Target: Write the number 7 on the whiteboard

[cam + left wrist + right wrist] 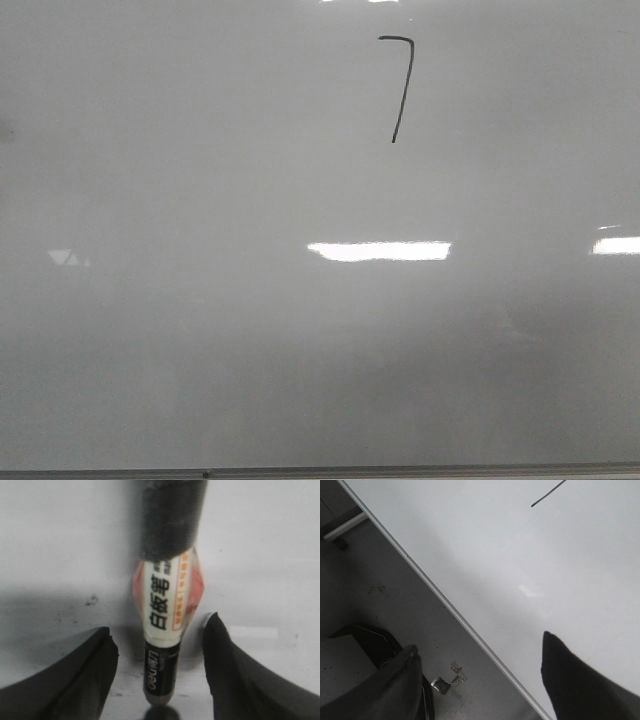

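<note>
The whiteboard [200, 320] fills the front view, glossy pale grey. The number 7 [402, 85] is drawn near its top, right of centre, as a thin dark stroke with a short top bar and a slanted stem. No gripper shows in the front view. In the left wrist view my left gripper [159, 625] is open, with a whiteboard marker [164, 605] between its fingers and a gap on each side. My right gripper [480, 642] is open and empty over the whiteboard's [555, 570] edge. The stem's lower end [547, 496] shows there.
A thin metal strip [320, 470] runs along the board's near edge and shows in the right wrist view [445, 605]. Beside it lies a grey surface with tape scraps [447, 679] and a black object [367, 637]. Bright light reflections [380, 250] sit on the board.
</note>
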`<state>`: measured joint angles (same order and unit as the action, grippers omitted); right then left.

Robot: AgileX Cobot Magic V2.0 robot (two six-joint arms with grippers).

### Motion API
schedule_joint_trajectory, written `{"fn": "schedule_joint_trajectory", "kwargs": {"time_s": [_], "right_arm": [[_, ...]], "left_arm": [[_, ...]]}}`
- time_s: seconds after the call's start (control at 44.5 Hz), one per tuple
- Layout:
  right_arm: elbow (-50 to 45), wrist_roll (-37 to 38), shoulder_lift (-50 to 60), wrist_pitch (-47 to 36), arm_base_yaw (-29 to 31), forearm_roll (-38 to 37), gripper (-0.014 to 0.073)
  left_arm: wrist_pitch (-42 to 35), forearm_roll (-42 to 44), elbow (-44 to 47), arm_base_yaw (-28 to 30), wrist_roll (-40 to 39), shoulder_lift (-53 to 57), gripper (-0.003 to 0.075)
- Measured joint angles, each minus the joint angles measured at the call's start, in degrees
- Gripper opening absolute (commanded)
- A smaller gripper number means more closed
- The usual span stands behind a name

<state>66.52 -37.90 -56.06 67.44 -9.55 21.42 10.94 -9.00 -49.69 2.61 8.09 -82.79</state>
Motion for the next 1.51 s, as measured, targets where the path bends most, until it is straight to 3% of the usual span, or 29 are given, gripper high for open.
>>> {"fn": "schedule_joint_trajectory", "kwargs": {"time_s": [0.112,0.36,0.45,0.675,0.945,1.26,1.372,1.507], "right_arm": [[0.0,5.7,0.5,-0.2,0.8,-3.2,0.0530],[0.0,26.4,6.6,0.4,1.7,-13.3,0.0530],[-0.3,29.6,10.2,0.7,1.7,-14.7,0.0530],[-4.9,31.0,19.6,0.7,1.7,-15.1,0.0530],[-13.2,31.5,28.0,0.5,1.7,-15.9,0.0530],[-16.4,33.4,32.3,0.5,1.7,-18.3,0.0524],[-16.5,33.5,32.3,0.5,1.7,-18.5,0.0421],[-16.5,33.5,32.3,0.5,1.7,-18.6,0.0174]], "left_arm": [[4.2,1.6,-1.2,0.0,0.0,2.1,0.0408],[17.3,2.3,-5.4,0.0,0.0,13.0,0.0408],[21.6,1.9,-5.8,0.0,0.0,18.3,0.0408],[29.3,-1.9,-5.4,-0.5,2.2,31.1,0.0408],[37.7,-1.9,-1.4,-9.1,4.6,45.8,0.0408],[42.0,2.9,3.1,-9.3,-1.9,57.0,0.0408],[42.3,3.0,3.4,-9.3,-2.3,57.2,0.0374],[42.4,3.0,3.5,-9.3,-2.4,57.2,0.0207]]}}
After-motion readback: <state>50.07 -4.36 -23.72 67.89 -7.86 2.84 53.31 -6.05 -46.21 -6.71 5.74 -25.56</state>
